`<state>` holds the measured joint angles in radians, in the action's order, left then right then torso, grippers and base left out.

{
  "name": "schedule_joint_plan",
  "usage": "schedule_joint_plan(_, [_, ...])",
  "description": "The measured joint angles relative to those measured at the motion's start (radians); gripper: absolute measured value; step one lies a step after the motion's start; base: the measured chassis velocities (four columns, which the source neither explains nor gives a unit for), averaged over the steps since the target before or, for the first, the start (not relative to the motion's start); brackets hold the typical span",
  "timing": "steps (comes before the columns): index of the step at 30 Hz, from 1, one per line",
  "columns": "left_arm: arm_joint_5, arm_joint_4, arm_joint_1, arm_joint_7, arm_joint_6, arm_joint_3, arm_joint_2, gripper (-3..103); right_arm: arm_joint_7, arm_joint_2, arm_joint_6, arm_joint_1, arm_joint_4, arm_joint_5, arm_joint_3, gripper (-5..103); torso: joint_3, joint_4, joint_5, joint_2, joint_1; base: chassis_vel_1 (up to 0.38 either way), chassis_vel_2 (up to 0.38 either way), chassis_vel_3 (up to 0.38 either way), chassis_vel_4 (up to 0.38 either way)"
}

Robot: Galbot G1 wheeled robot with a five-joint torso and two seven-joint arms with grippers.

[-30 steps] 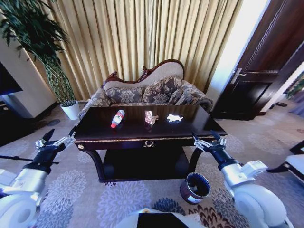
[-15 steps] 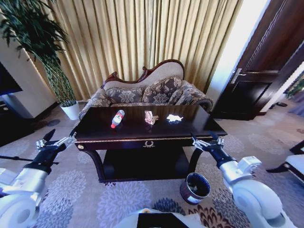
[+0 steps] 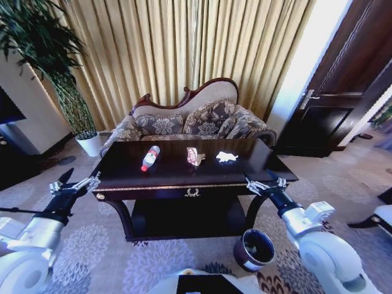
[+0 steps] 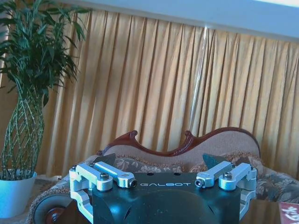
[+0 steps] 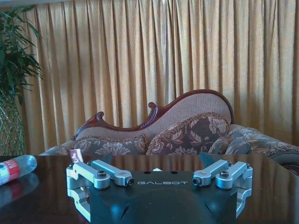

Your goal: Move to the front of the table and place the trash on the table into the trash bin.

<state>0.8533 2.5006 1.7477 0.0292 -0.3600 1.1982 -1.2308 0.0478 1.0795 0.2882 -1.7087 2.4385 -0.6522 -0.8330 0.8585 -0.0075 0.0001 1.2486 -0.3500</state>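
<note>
left gripper (image 3: 75,184): held high off the table's (image 3: 122,174) left front corner, fingers spread wide, empty
right gripper (image 3: 264,184): level at the right front edge, also wide open
trash: bottle (image 3: 150,158), wrapper (image 3: 195,156), tissue (image 3: 226,157) in a row on top
trash bin (image 3: 253,249): on the carpet, front right

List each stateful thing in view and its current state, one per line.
Clear plastic bottle with red cap: lying on its side on the dark glossy wooden table, capped.
Crumpled red-tan snack wrapper: on the table.
Crumpled white tissue: on the table.
Small dark cylindrical trash bin: upright on the carpet, open-topped.
Table drawer: closed.
Left tool: open, empty.
Right tool: open, empty.
</note>
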Motion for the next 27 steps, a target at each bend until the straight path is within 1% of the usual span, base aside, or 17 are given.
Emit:
schedule_joint_plan(2, [-0.012,0.000,-0.001,0.000,-0.024,0.005,0.000,100,0.000,0.000,0.000,0.000,0.000,0.000,0.000,100,0.000,0.0000,0.0000,0.000,0.000,-0.153,0.155,0.158,-0.158])
schedule_joint_plan(3, [-0.012,0.000,-0.001,0.000,-0.024,0.005,0.000,100,0.000,0.000,0.000,0.000,0.000,0.000,0.000,100,0.000,0.0000,0.0000,0.000,0.000,-0.134,0.155,0.158,-0.165])
schedule_joint_plan(5, [-0.022,0.000,-0.011,0.001,-0.064,0.010,0.000,100,0.001,0.001,0.000,0.000,0.000,-0.009,0.001,100,0.000,0.0001,-0.0002,0.000,0.000,-0.125,0.147,0.118,-0.134])
schedule_joint_plan(8, [-0.057,0.000,-0.021,0.000,-0.095,0.008,0.006,100,0.001,0.005,0.000,-0.001,0.001,-0.020,0.001,100,0.000,0.0000,-0.0004,0.000,-0.001,-0.069,0.086,0.061,-0.078])
schedule_joint_plan(9, [-0.057,0.000,-0.021,0.000,-0.095,0.008,0.006,100,0.001,0.005,0.000,-0.001,0.001,-0.020,0.001,100,0.000,0.0000,-0.0004,0.000,-0.001,-0.030,0.055,0.038,-0.048])
schedule_joint_plan(11, [-0.080,0.000,-0.021,-0.002,-0.119,0.009,0.015,100,0.001,0.006,-0.001,-0.001,0.001,-0.021,0.004,100,0.000,-0.0001,-0.0002,0.000,0.000,0.000,0.000,0.000,0.000])
schedule_joint_plan(13, [-0.087,0.000,-0.020,-0.005,-0.126,0.009,0.017,100,0.001,0.006,-0.001,-0.001,0.000,-0.022,0.007,100,0.000,0.0000,-0.0002,0.000,0.000,0.000,0.000,0.000,0.000])
schedule_joint_plan(14, [-0.093,0.000,-0.020,-0.011,-0.139,0.008,0.020,100,0.001,0.002,0.000,0.000,-0.003,-0.025,0.013,100,0.000,-0.0001,0.0000,0.000,0.001,0.000,0.000,0.000,0.000])
schedule_joint_plan(16, [-0.096,0.000,-0.021,-0.019,-0.155,0.005,0.029,100,0.003,-0.016,0.011,0.012,-0.016,-0.056,0.022,100,0.000,-0.0003,-0.0001,0.000,0.001,0.000,0.000,0.000,0.000])
schedule_joint_plan(19, [-0.096,0.000,-0.021,-0.024,-0.157,0.002,0.034,100,0.008,-0.038,0.025,0.030,-0.035,-0.088,0.026,100,0.000,-0.0001,-0.0001,0.000,0.001,0.000,0.000,0.000,0.000])
schedule_joint_plan(21, [-0.095,-0.001,-0.021,-0.034,-0.157,-0.004,0.043,100,0.028,-0.085,0.046,0.080,-0.088,-0.141,0.035,100,0.000,0.0002,0.0000,0.000,0.001,0.000,0.000,0.000,0.000])
schedule_joint_plan(22, [-0.095,-0.001,-0.021,-0.034,-0.157,-0.004,0.043,100,0.028,-0.085,0.046,0.080,-0.088,-0.141,0.035,100,0.000,0.0002,0.0000,0.000,0.001,0.000,0.000,0.000,0.000])
schedule_joint_plan(23, [-0.094,-0.001,-0.021,-0.036,-0.157,-0.007,0.045,100,0.036,-0.106,0.059,0.104,-0.115,-0.161,0.041,100,0.000,0.0001,0.0000,0.000,0.000,0.000,0.000,0.000,0.000])
schedule_joint_plan(24, [-0.084,-0.001,-0.017,-0.039,-0.157,-0.010,0.043,100,0.051,-0.150,0.079,0.179,-0.198,-0.191,0.066,100,0.000,-0.0002,0.0000,0.000,0.000,0.000,0.000,0.000,0.000])
schedule_joint_plan(26, [-0.077,-0.001,-0.009,-0.040,-0.155,-0.008,0.038,100,0.068,-0.169,0.102,0.238,-0.239,-0.208,0.087,100,0.000,-0.0001,-0.0001,0.000,0.000,0.000,0.000,0.000,0.000])
schedule_joint_plan(27, [-0.077,-0.001,-0.009,-0.040,-0.155,-0.008,0.038,100,0.068,-0.169,0.102,0.238,-0.239,-0.208,0.087,100,0.000,-0.0001,-0.0001,0.000,0.000,0.000,0.000,0.000,0.000])
